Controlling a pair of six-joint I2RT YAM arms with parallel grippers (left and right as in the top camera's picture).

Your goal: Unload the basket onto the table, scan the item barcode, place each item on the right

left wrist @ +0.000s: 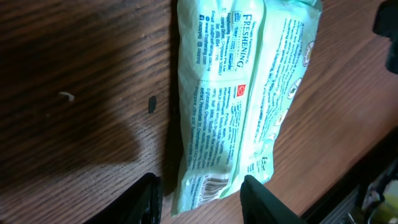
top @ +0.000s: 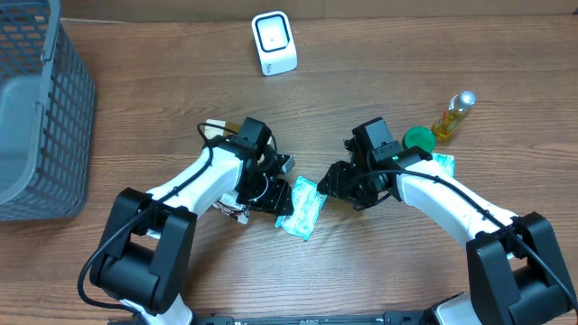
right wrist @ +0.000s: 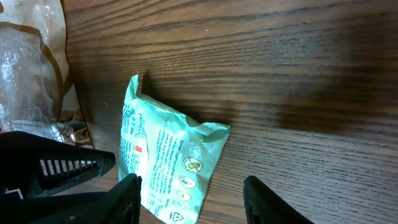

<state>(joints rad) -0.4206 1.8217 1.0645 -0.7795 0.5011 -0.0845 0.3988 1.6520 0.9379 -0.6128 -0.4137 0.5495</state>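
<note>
The wipes pack (top: 301, 206) lies flat on the table (top: 379, 99), between my two pincers and well apart from the scanner (top: 274, 42), which stands at the far edge.

My left pincer (left wrist: 202, 202) is low over the pack's near end with a finger on each side. I see a dark gap on one side, so I take it as released and straddling rather than clenched on the pack. My right pincer (right wrist: 193, 199) stands wide apart and grasps nothing. One corner of the pack sits between its fingers, nearer one finger than the other.

The barcode (left wrist: 211, 185) is found, I would say: it faces up at the end of the pack between my left fingers.

I judge the task to be in its early part. The pack is located and both pincers are at it, but it is not lifted and nothing has been shown to the scanner. What is left is to close on the pack without covering the barcode, raise it, carry it across and turn the printed end toward the scanner's face.
</note>
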